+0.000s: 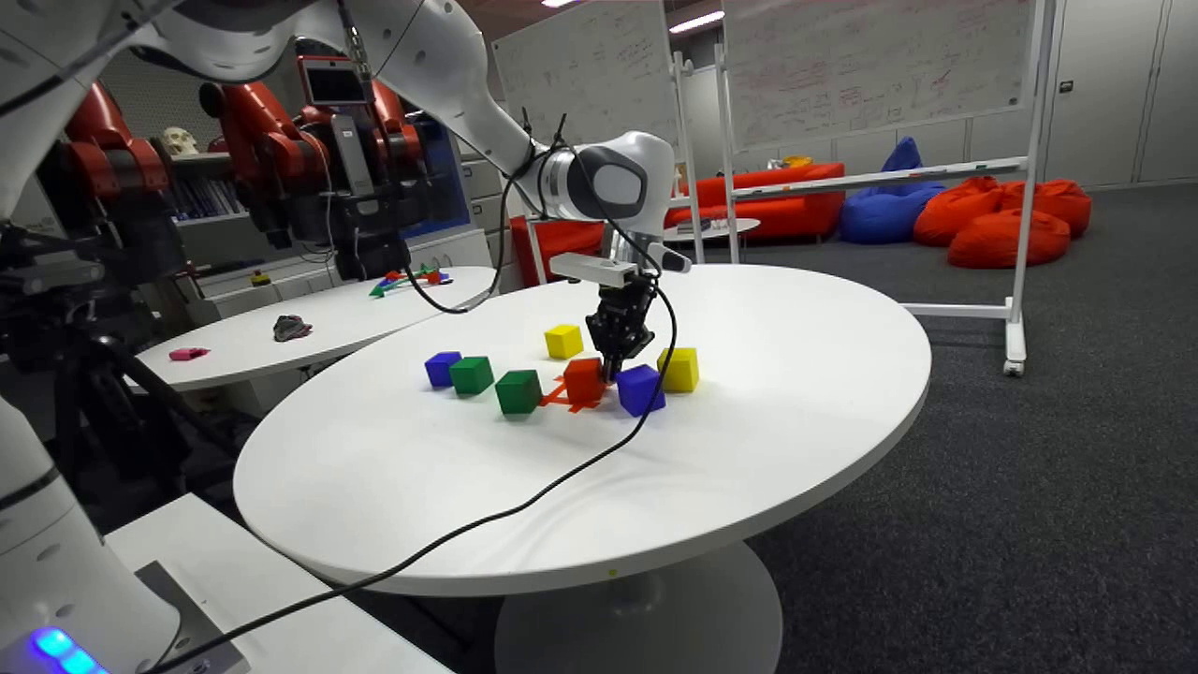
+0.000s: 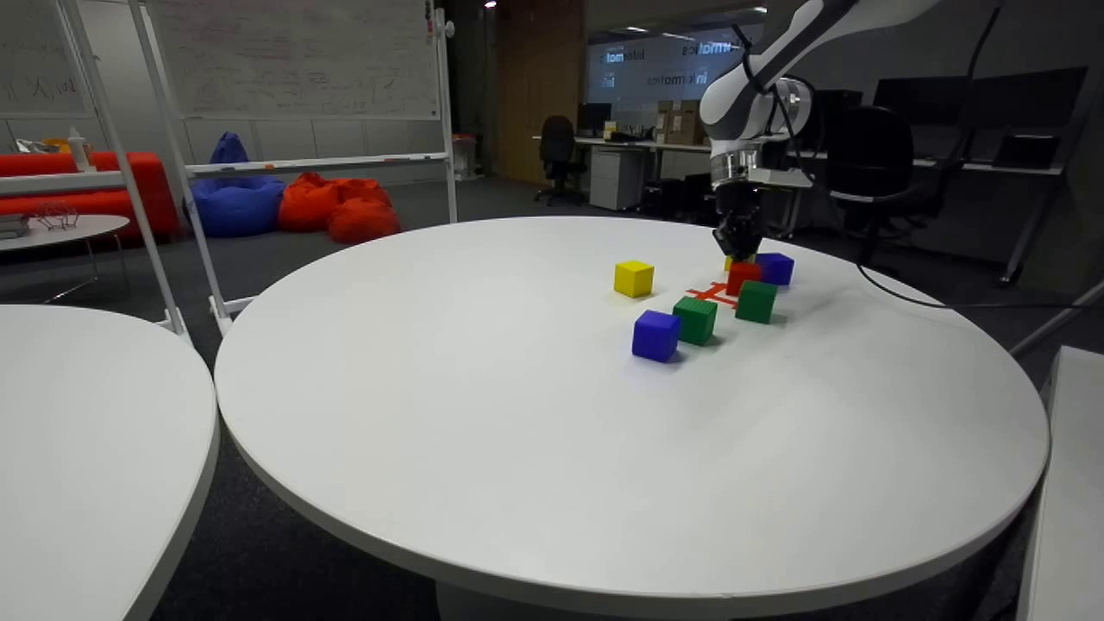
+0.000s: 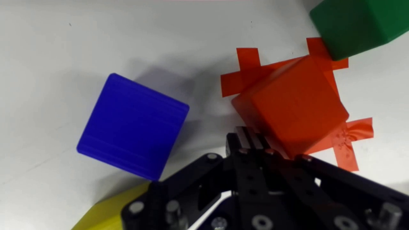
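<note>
My gripper [image 3: 250, 137] is shut, its finger pads together with nothing between them. It points down between a red cube [image 3: 303, 108] and a blue cube [image 3: 132, 126], nearer the red one. The fingertips stand right beside the red cube's side; whether they touch it I cannot tell. Red tape strips [image 3: 247, 60] lie on the table under and around that cube. A yellow cube [image 3: 111, 210] is partly hidden behind the gripper in the wrist view. In an exterior view the gripper [image 1: 610, 367] is low over the table, with the red cube [image 1: 584, 381] and blue cube [image 1: 640, 389] close by.
Two green cubes [image 1: 518, 392], another blue cube [image 1: 441, 369] and a second yellow cube [image 1: 563, 342] stand on the round white table [image 1: 524, 496]. A black cable [image 1: 524, 505] hangs from the arm across the table. Another table [image 2: 95, 448] adjoins it.
</note>
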{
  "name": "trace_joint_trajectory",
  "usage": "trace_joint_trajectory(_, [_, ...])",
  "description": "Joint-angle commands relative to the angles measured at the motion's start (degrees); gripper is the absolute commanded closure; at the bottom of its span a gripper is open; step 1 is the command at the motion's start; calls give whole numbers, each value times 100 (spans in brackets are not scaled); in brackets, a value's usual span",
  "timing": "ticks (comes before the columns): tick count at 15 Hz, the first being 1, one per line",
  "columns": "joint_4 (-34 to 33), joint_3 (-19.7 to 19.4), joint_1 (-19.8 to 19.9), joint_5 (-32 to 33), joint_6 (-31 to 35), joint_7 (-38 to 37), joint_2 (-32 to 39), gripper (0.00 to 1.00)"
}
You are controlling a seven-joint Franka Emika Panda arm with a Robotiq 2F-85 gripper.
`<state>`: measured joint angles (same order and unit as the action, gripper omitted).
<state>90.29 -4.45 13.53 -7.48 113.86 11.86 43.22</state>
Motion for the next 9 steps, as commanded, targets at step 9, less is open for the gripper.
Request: trace_joint_trajectory(9, [-69,98,66,68,-241,173,28,100])
